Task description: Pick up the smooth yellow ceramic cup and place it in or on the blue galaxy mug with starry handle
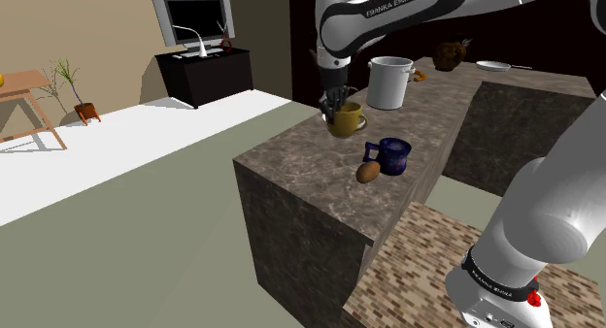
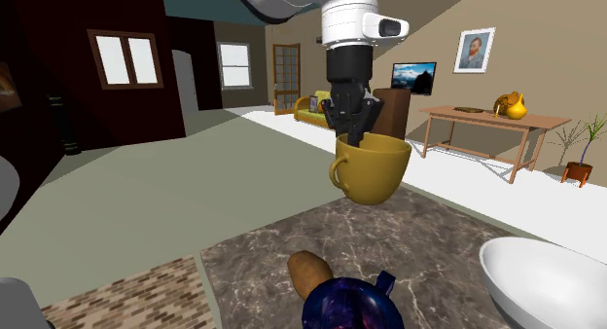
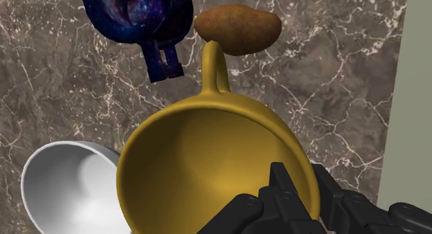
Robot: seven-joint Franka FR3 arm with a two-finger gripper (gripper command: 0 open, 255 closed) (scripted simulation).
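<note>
With the gripper [image 2: 358, 132] pinching the yellow cup [image 2: 372, 169] by its rim at frame centre, apparently clear of the counter [image 2: 443, 249], the carry was underway and next needed alignment above the blue mug [image 2: 348, 306] at lower centre.

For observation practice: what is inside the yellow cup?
The yellow cup shows a bare inner wall; the gripper clasps its rim, one finger inside. The interior beneath that finger is covered.
</note>
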